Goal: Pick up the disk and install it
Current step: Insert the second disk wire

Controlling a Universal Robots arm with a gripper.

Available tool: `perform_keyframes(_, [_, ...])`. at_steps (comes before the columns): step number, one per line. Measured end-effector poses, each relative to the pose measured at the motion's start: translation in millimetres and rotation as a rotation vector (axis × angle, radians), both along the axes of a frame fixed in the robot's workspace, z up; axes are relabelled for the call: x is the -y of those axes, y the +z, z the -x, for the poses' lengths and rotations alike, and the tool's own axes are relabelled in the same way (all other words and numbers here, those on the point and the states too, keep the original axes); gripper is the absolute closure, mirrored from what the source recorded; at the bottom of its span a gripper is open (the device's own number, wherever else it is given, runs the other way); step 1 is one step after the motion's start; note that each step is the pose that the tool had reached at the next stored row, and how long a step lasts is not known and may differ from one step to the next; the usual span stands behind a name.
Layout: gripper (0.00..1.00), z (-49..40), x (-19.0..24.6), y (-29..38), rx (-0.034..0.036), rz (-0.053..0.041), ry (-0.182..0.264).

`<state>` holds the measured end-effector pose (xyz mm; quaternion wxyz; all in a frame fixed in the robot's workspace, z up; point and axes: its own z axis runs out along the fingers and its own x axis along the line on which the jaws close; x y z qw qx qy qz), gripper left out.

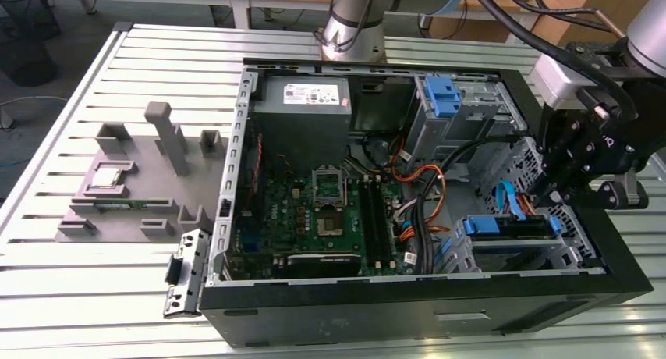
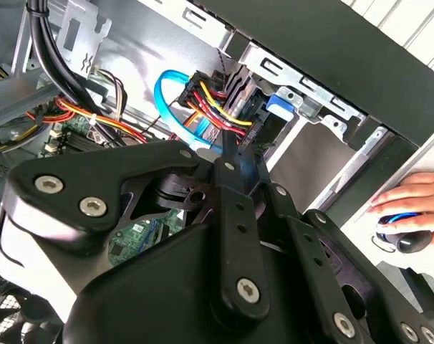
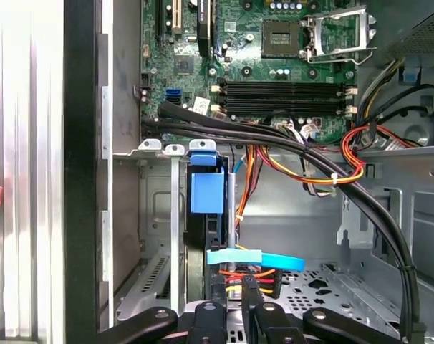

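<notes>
The disk [image 1: 506, 227] sits in the lower drive cage at the exterior view's right, inside the open computer case [image 1: 416, 296]. Its blue carrier front [image 3: 206, 190] faces the motherboard, and I see the drive edge-on behind it. My gripper [image 1: 550, 197] hangs over the cage's far end. In both wrist views the fingertips [image 3: 217, 292] stand close together at the disk's rear end, by the red-yellow power plug and the blue data cable [image 2: 175, 107]. The gripper [image 2: 235, 154] looks shut, with nothing held between the fingers.
A second blue bracket [image 1: 444, 95] sits in the upper bay beside the grey power supply [image 1: 304, 94]. Thick black cables [image 3: 274, 140] cross above the cage. A grey fixture [image 1: 136, 175] stands on the table at the exterior view's left. A person's hand [image 2: 410, 204] rests on a mouse outside the case.
</notes>
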<state>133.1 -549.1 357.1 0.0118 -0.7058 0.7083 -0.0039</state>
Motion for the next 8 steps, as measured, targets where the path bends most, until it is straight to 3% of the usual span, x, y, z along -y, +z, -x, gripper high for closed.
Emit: perform_keyframes(8, [0.76,0.0,0.0,0.4,-0.0003,0.0,0.0])
